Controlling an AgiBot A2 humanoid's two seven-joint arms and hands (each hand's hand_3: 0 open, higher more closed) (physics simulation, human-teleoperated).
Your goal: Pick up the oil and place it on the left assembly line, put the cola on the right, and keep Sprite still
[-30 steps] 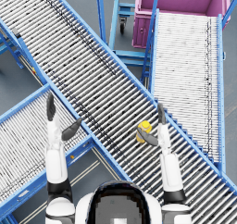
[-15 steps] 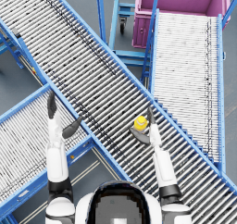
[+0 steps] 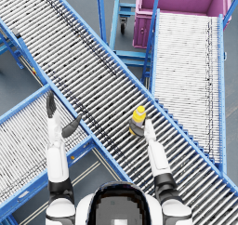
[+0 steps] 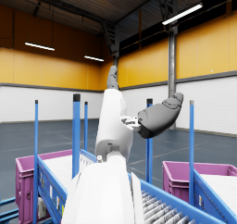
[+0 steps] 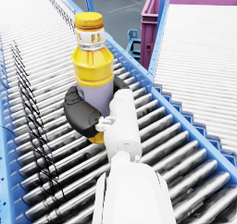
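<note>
oil bottle: stands on the central roller conveyor, near its lower end and closer to the edge beside the right assembly line.
right hand: dark fingers curl around the bottle's lower body, gripping it. I cannot tell whether the base is off the rollers.
left hand: raised above the left assembly line, fingers spread, holding nothing.
axis: the long axis is upright. The yellow cap points up and the base faces the rollers.
risk, tipping: the hold sits low and most of the bottle is above the fingers, so a quick lift or swing could tilt it out of the hand.
risk, rollers: if the hand loosens, the base is on round rollers and the bottle may topple or roll.
risk, rail: the route to the left line crosses a blue side rail. A low carry could knock the base against it.
</note>
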